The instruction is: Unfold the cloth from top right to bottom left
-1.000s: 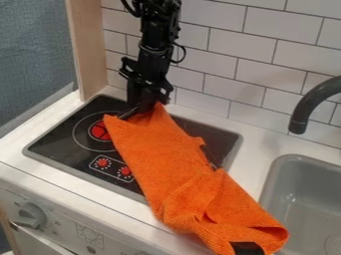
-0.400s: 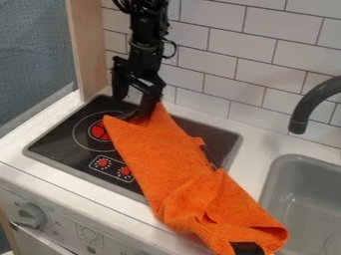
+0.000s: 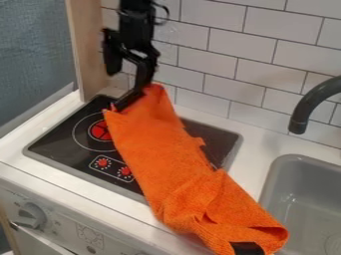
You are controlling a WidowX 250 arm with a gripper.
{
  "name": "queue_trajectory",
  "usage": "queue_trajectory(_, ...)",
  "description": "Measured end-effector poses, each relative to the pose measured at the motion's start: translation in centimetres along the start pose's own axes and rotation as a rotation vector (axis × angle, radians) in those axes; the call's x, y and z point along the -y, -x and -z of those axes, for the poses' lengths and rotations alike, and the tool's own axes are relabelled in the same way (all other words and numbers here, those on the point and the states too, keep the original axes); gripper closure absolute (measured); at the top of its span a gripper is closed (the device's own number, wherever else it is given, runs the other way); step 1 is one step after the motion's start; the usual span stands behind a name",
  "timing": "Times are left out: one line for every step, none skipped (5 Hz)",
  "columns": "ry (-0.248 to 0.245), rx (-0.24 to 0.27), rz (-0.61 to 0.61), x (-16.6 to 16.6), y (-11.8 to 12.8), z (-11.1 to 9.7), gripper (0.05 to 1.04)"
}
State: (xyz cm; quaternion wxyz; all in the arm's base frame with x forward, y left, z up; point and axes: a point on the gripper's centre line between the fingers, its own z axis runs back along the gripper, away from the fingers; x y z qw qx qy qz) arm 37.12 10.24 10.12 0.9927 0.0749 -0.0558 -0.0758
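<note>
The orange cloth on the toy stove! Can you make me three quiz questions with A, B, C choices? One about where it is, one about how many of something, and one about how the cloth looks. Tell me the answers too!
1. Where does the cloth lie?
A) Down inside the sink
B) Across the stove top and onto the counter
C) Over the tap

2. How many red knobs are on the stove top?
A) None
B) Five
C) Two

3. How does the cloth look now?
A) Rumpled, with folds near its lower end
B) A smooth, flat square
C) Rolled into a tight ball

Answers:
1: B, because it slants over the black stove top and down onto the white counter.
2: C, because one sits beside the other near the front.
3: A, because creases and overlapping layers show there.
</note>
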Motion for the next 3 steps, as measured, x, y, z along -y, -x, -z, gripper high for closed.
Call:
queue_trajectory(0.011, 0.026, 0.0, 0.16, 0.71, -1.55, 0.084)
queue_trajectory(0.01, 0.03, 0.003, 0.14, 0.68, -1.66, 0.084)
queue_trajectory(0.01, 0.03, 0.003, 0.14, 0.68, -1.66, 0.084)
